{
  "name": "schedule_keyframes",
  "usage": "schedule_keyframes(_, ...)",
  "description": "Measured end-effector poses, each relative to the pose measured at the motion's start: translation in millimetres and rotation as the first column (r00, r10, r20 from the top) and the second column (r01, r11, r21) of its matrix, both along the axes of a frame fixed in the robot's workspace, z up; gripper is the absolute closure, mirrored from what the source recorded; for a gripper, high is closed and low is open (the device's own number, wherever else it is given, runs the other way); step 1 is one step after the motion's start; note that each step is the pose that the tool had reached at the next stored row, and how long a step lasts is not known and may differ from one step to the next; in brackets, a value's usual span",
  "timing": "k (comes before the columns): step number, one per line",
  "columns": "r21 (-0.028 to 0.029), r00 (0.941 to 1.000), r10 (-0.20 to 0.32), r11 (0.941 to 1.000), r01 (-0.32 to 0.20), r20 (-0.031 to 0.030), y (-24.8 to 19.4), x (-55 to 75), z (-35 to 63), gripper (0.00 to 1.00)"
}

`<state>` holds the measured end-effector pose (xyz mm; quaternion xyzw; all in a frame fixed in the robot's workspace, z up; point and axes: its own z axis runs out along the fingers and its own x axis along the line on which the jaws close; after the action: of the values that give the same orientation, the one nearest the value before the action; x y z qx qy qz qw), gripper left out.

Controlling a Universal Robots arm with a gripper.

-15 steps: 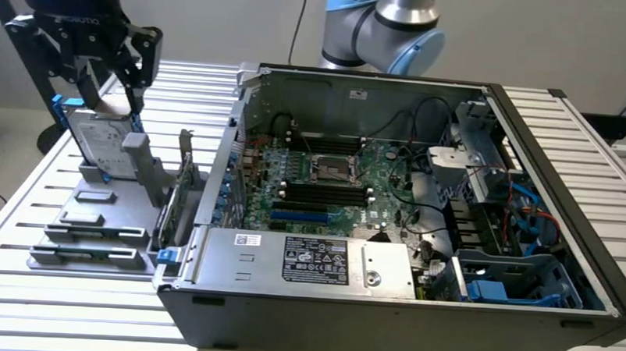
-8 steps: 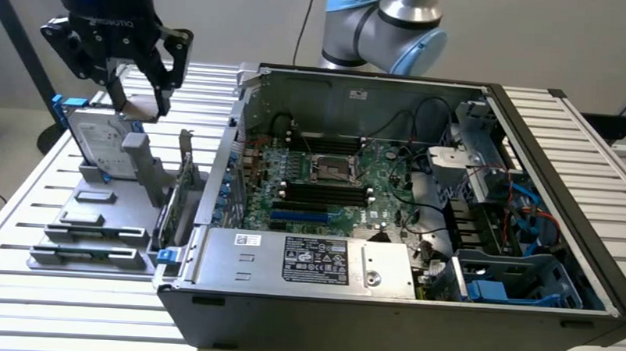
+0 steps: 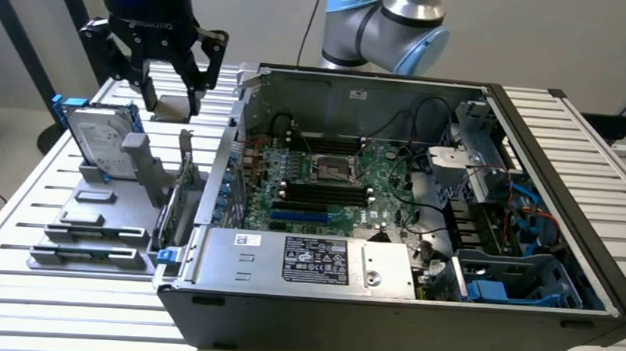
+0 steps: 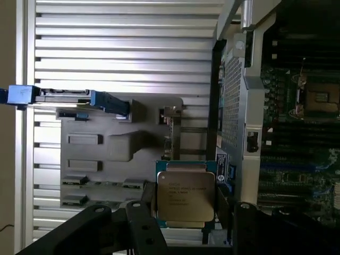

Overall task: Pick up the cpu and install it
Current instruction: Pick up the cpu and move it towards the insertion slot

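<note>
The cpu [image 4: 186, 192], a small square chip with a dull silver top on a green edge, sits between my gripper's [image 4: 187, 226] dark fingers. In the exterior view my gripper [image 3: 172, 107] hangs at the back of the slatted table, at that view's left beside the computer case, and the cpu [image 3: 174, 108] shows as a small grey square between the fingertips. The jaws are shut on the chip's two sides. The empty processor socket [image 3: 332, 170] lies in the middle of the motherboard, also seen from the wrist as the socket [image 4: 319, 98].
A silver hard drive [image 3: 101, 141] in a blue frame stands upright in the grey holder block [image 3: 92, 230] below my gripper. The open computer case [image 3: 558, 324] holds the motherboard, cables, a power supply [image 3: 310, 260] and blue drive bays. The case wall [image 3: 230, 153] rises beside the holder.
</note>
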<state>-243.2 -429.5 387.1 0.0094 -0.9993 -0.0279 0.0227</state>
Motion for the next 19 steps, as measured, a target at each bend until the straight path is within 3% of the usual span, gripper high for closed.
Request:
schedule_keyframes(9, 0.0134, 1.0000, 0.000, 0.9999, 0.000, 0.0000, 0.0, 40.7, 0.7, 0.45)
schedule_keyframes(19, 0.0149, 1.0000, 0.000, 0.9999, 0.000, -0.0002, 0.0, 86.2, 0.8, 0.45)
